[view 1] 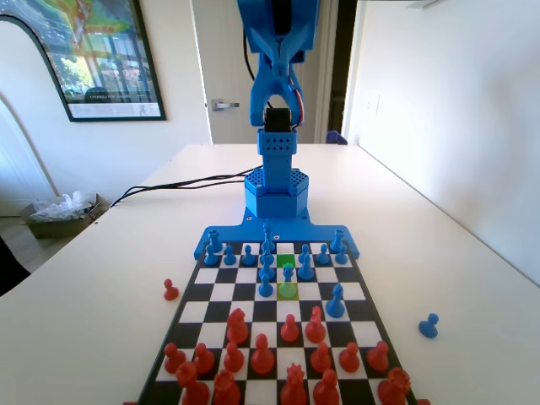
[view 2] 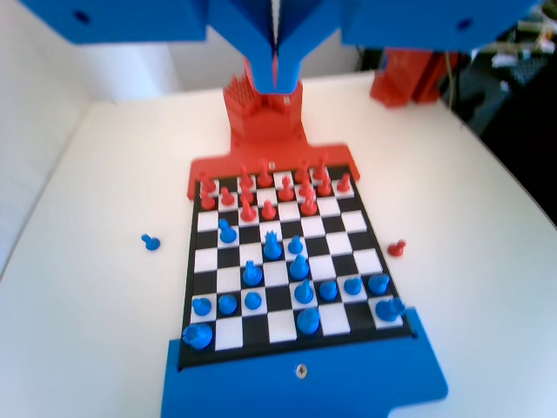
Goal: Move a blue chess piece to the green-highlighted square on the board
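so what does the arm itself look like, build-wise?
All blue plastic. In the fixed view the arm rises from a perforated hexagonal base, with a black servo block and red wiring mid-arm; black cables trail across the table. In the wrist view the hand is two blue wedge-shaped fingers.

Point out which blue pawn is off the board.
The lone blue pawn lying on the bare table right of the board in the fixed view; every other blue piece stands on squares.
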`<state>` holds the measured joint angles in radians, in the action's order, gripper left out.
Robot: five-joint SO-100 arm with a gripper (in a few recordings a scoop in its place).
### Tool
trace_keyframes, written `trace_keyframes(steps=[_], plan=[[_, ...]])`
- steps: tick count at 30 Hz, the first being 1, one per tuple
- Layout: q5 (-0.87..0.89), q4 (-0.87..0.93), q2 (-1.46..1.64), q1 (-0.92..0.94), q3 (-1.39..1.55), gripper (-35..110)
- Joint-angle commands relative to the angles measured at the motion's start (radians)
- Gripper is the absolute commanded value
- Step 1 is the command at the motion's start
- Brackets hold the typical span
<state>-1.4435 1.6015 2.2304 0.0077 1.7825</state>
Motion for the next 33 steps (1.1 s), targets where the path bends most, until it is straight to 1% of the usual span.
trace_keyframes(steps=[1,10,14,19,26,30,33], plan=[[0.012,0.014,-0.091,-0.008,-0.094,2],[0.052,-0.041,-0.252,-0.011,-0.074,3],[0.095,-0.097,-0.304,-0.011,-0.044,3],[0.236,-0.201,-0.328,-0.011,0.009,3],[0.442,-0.241,-0.345,-0.029,0.046,2],[0.541,-0.255,-0.370,-0.037,0.091,4],[0.638,-0.318,-0.390,-0.031,0.156,8]])
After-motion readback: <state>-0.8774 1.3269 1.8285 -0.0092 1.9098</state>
